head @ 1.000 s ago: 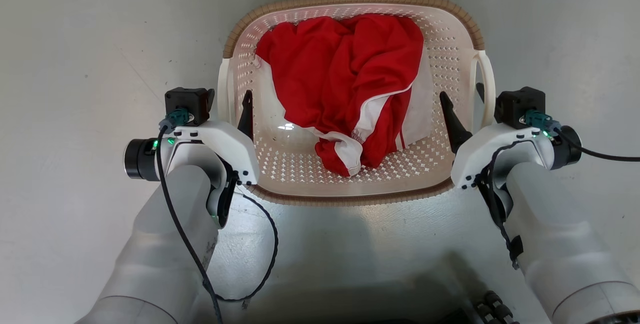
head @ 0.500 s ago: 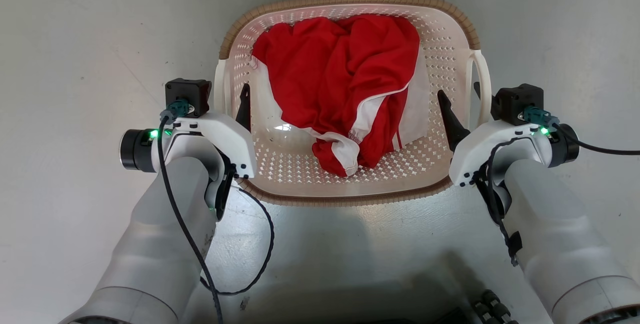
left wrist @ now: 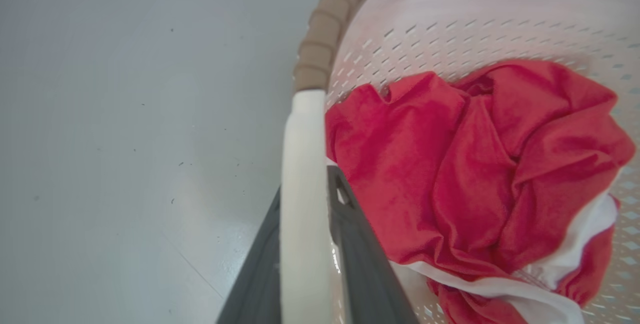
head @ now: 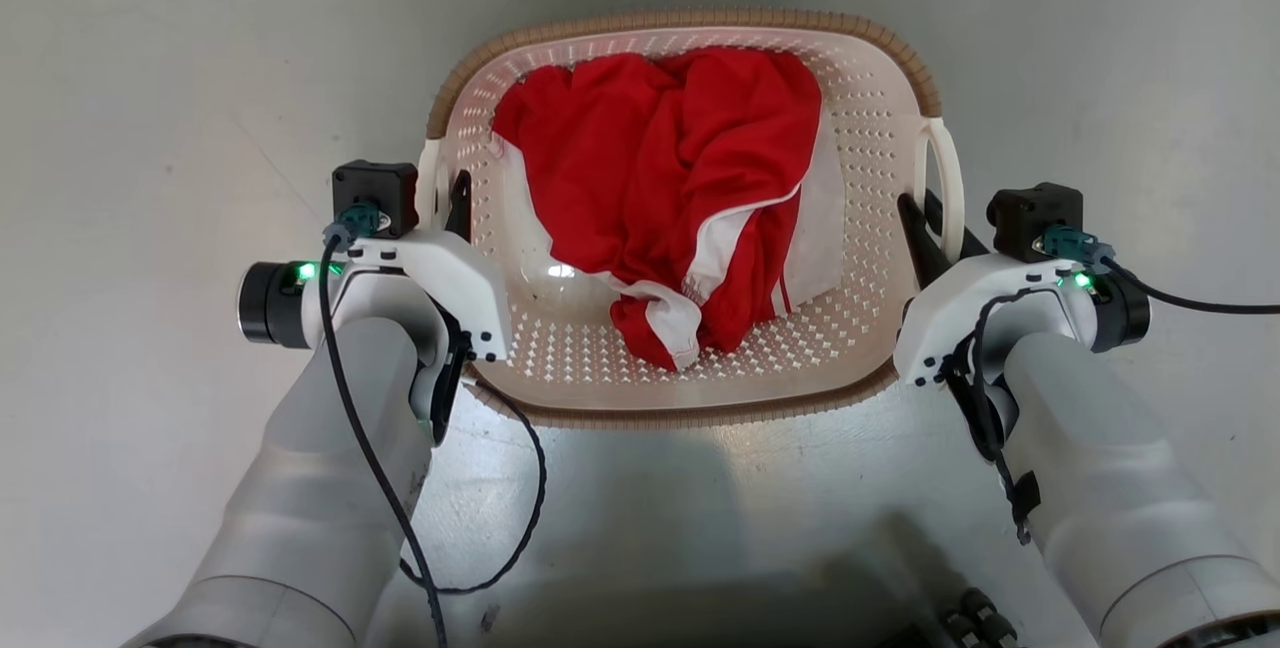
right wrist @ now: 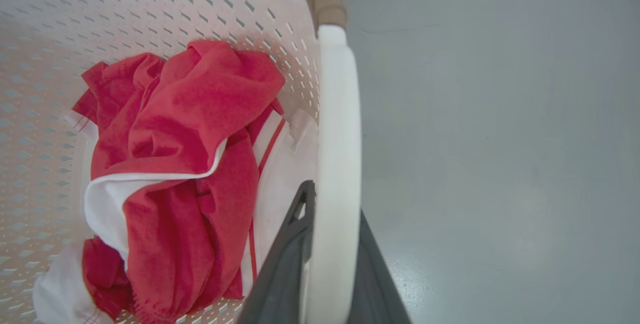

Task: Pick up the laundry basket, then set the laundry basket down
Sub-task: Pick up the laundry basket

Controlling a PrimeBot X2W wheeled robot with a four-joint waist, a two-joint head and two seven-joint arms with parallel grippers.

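Grey floor (head: 150, 78) under laundry basket (head: 690, 416); left claw (left wrist: 305, 186), right claw (right wrist: 334, 201) grip handles (left wrist: 300, 134), fingertips partly hidden.

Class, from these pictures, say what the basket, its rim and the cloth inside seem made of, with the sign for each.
The basket: cream moulded plastic, slightly glossy; even rows of holes. The rim: brown, matt, ribbed like weave; probably plastic too. The cloth: soft red-and-white fabric, matt; it crumples into folds.
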